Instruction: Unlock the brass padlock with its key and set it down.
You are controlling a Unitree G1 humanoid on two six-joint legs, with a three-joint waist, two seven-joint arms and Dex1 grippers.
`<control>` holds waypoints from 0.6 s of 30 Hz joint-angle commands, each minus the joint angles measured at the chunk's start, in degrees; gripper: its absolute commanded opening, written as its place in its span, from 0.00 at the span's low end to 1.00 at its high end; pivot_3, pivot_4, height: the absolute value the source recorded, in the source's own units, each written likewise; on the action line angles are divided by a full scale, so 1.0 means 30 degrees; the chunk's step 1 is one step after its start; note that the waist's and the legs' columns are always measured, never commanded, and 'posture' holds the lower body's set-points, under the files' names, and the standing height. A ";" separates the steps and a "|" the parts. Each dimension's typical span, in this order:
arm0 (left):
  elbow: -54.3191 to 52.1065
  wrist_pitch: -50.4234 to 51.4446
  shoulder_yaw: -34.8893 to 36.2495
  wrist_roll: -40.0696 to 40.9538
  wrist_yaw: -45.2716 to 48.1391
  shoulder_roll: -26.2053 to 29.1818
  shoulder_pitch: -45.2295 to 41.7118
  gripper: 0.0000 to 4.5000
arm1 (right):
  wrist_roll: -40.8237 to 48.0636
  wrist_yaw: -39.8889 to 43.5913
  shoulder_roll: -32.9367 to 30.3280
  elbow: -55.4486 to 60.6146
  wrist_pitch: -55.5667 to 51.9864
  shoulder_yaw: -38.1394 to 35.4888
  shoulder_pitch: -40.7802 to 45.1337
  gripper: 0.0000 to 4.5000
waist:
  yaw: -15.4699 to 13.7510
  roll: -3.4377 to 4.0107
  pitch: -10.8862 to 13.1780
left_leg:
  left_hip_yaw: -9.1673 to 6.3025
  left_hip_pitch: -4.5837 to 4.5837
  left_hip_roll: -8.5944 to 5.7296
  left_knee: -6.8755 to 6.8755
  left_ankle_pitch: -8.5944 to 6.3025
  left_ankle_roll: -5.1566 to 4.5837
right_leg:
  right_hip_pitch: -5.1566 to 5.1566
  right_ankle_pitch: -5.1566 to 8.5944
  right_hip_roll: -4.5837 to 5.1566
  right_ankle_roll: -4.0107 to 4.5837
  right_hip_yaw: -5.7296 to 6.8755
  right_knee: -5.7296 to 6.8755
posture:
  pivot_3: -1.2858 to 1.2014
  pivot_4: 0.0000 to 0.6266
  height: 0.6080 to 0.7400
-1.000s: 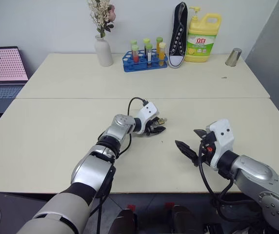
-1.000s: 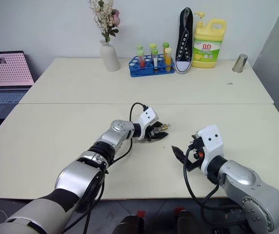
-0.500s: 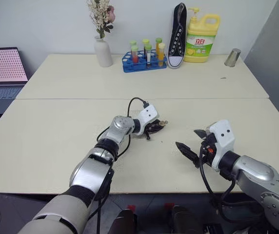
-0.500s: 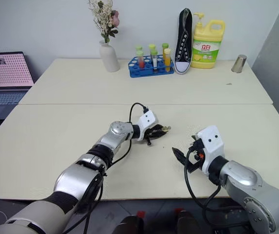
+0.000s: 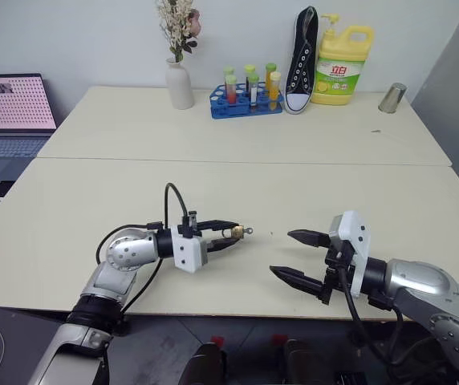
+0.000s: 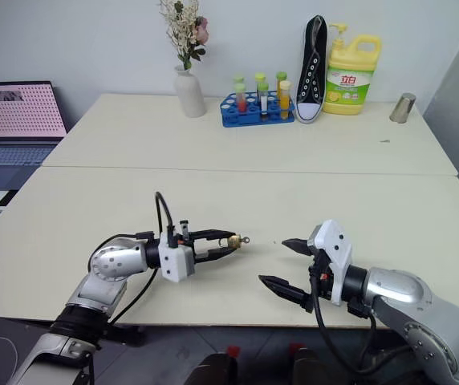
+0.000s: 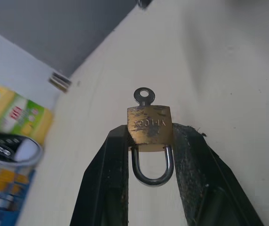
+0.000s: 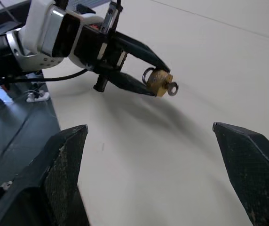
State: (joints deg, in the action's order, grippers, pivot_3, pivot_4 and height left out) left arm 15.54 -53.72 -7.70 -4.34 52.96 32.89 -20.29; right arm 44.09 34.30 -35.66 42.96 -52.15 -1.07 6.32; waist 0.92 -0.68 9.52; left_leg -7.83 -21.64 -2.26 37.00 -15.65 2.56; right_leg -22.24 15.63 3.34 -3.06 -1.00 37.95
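Observation:
My left gripper (image 5: 231, 234) is shut on the brass padlock (image 5: 236, 232), pinching its gold body from both sides a little above the near part of the table (image 5: 93, 200). In the left wrist view the padlock (image 7: 148, 127) sits between the fingers (image 7: 113, 160) with its silvery shackle (image 7: 152, 172) pointing back toward the wrist. The key (image 7: 144, 96) sticks out of its far end. My right gripper (image 5: 282, 253) hangs open just to the right, pointing at the padlock (image 8: 159, 82) and the key (image 8: 171, 88), and holds nothing.
Along the table's far edge stand a white vase with dried flowers (image 5: 179, 80), a blue rack of test tubes (image 5: 245, 103), a black sneaker (image 5: 300, 60), a yellow detergent bottle (image 5: 342, 60) and a metal cup (image 5: 390, 97). A laptop (image 5: 9, 108) sits at the far left.
My left arm has pulled back and to the left, lifting the padlock off the table, and its wrist has rolled. The right gripper has turned toward the padlock. The camera view has shifted.

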 commanded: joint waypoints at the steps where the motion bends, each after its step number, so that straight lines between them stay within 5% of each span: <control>1: -0.1508 -0.3691 0.1079 -0.1203 -0.2000 0.0473 0.0495 0.21 | 0.1372 0.0653 0.0601 -0.1244 -0.0437 0.0403 0.1292 1.00 | 0.0086 0.0001 0.0000 | 0.0002 0.0001 0.0007 -0.0006 0.0000 0.0001 | -0.0008 0.0000 -0.0003 0.0001 0.0001 0.0006 | 0.52 0.24 1.00; 18: -0.1641 -0.3627 0.0053 -0.3385 -0.5645 0.0886 -0.0021 0.21 | 0.2320 0.0448 0.2135 -0.3513 -0.1170 0.1901 0.4725 1.00 | 0.0255 0.0006 -0.0001 | -0.0011 0.0009 0.0009 -0.0009 0.0000 -0.0002 | -0.0010 0.0000 -0.0021 0.0000 0.0020 0.0037 | 0.52 0.24 1.00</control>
State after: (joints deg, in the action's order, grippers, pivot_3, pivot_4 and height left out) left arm 11.86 -64.23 -7.50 -14.40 37.56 35.17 -19.28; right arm 50.37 35.92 -29.55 32.03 -55.62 4.59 19.52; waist 1.69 -0.66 9.51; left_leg -7.87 -21.62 -2.23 36.97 -15.65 2.56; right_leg -22.27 15.63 3.28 -3.06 -0.94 38.05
